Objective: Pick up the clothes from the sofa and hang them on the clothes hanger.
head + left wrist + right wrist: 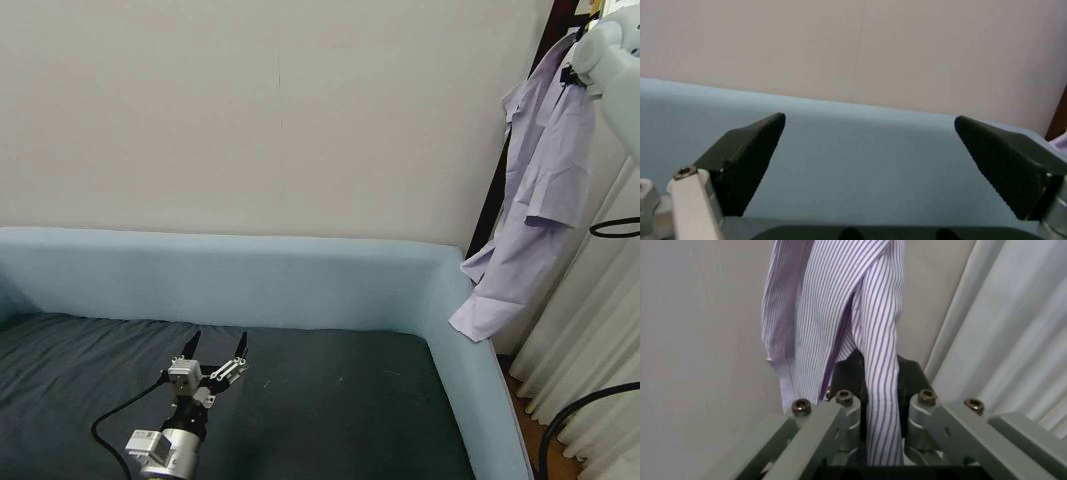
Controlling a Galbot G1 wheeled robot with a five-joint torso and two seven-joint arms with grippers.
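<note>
A pale wall (250,100) backs a light blue sofa (250,280) with a dark seat (350,400). At the left, low over that seat, the left gripper (220,342) hangs idle, its jaws wide apart with nothing between them. Further right, past the sofa's arm, a lilac striped shirt (540,190) hangs clear of the seat, held high against a dark upright post (497,190). Whether that post belongs to the hanger cannot be told. The right gripper (879,387) is up at the top right, jaws clamped on a fold of the shirt that passes between them. White curtains (600,340) close the right edge.

The step in hand looks like the hanging itself. To do it well, the robot would want the collar or shoulder line carried over the peg or bar before the jaws part. The hold appears to be on a narrow bunched strip, and a release short of the support would probably drop the shirt. The cloth looks thin and limp, finely striped in purple, one short sleeve drooping and the hem reaching near the sofa's arm.
</note>
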